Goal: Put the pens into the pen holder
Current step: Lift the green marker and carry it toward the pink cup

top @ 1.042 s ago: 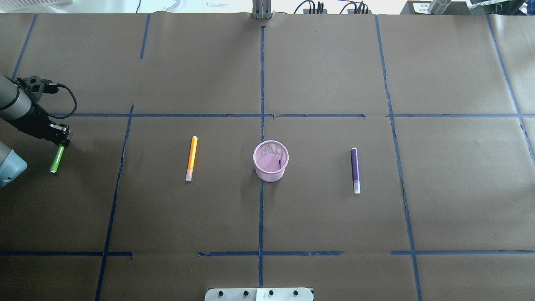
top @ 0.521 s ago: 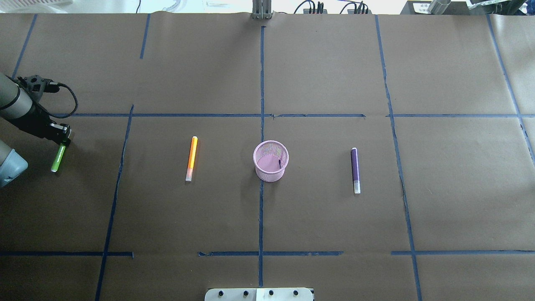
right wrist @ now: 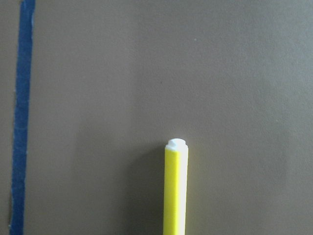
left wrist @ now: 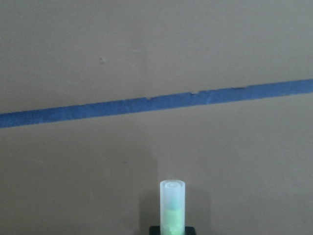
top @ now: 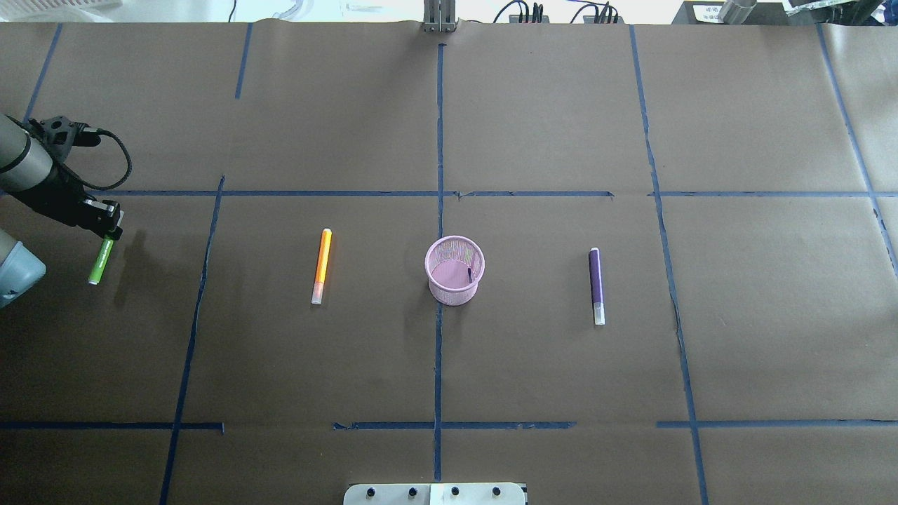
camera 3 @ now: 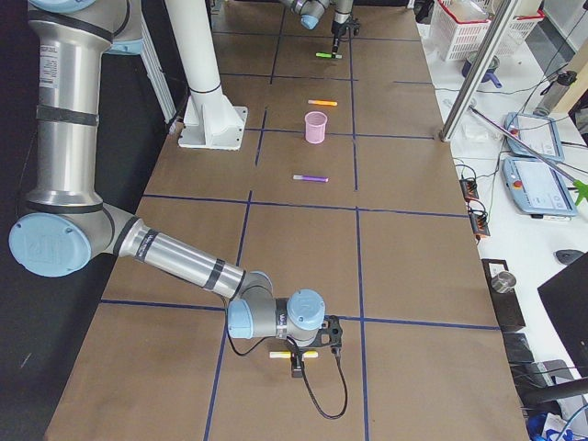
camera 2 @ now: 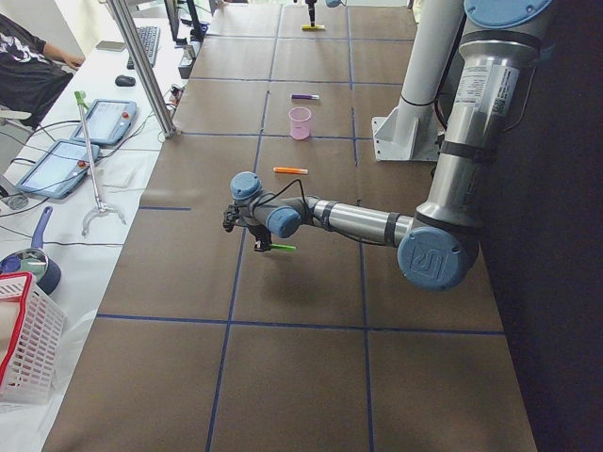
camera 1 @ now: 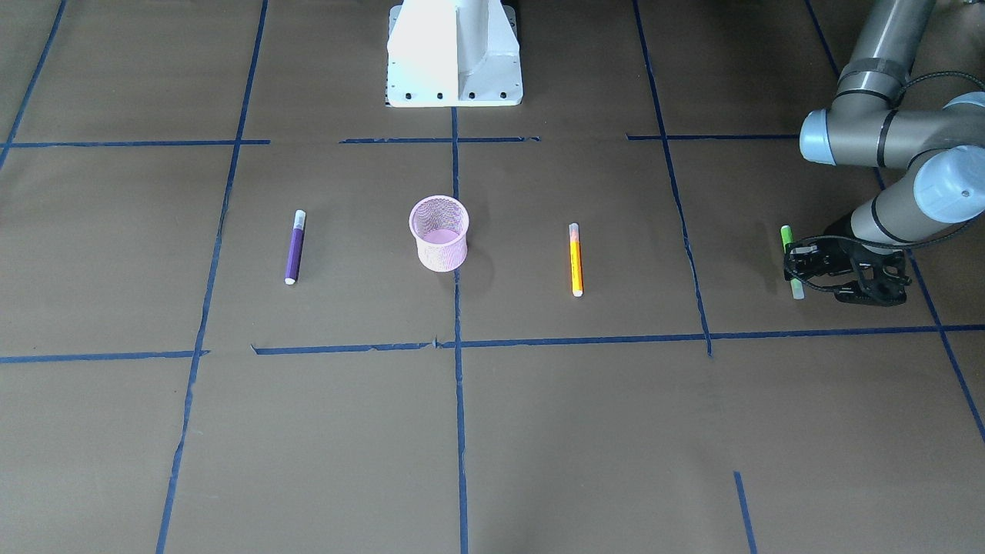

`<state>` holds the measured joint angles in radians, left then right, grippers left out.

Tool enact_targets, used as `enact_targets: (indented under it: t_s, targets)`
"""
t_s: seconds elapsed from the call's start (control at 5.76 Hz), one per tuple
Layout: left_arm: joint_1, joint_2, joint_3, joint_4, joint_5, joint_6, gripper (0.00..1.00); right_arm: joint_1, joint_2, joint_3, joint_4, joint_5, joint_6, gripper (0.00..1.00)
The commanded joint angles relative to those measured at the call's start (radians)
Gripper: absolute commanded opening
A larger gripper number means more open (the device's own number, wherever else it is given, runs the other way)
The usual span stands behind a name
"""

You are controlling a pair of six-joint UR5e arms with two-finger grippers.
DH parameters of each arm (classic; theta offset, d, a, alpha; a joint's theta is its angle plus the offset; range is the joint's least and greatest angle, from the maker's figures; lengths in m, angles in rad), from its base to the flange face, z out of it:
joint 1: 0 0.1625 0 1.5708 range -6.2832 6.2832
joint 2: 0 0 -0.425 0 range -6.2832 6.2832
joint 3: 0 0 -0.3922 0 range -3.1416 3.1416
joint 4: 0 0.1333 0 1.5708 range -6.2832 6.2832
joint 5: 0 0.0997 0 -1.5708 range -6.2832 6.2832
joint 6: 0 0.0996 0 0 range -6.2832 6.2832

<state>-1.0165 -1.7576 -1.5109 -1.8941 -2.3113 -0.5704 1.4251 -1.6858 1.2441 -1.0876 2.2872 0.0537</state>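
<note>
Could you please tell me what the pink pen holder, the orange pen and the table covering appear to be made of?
The pen holder looks like pink-coated wire mesh, probably metal: its wall shows a fine grid. The orange pen seems to be smooth plastic with a pale, translucent-looking cap. The table covering looks like matte brown paper: dull, without glare.

Bright, even, diffuse light; shadows soft and faint. White glare along the overhead view's far edge. The green pen in the left gripper blurs slightly just past the fingertips.
</note>
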Motion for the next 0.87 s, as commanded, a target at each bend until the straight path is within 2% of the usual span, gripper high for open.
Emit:
enact_targets:
  t_s: [0.0, 0.35, 0.69]
  targets:
    - [-0.060, -0.089, -0.077, 0.148, 0.000, 0.135, 0.00, 0.000, 0.000, 0.000, 0.000, 0.000, 0.000, 1.00]
    - [-0.059, -0.273, -0.083, 0.150, 0.001, 0.118, 0.00, 0.000, -0.002, -0.002, 0.000, 0.000, 0.000, 1.00]
    - [-0.018, -0.423, -0.086, 0.109, 0.003, -0.031, 0.00, 0.000, -0.002, -0.005, -0.002, -0.002, 0.000, 1.00]
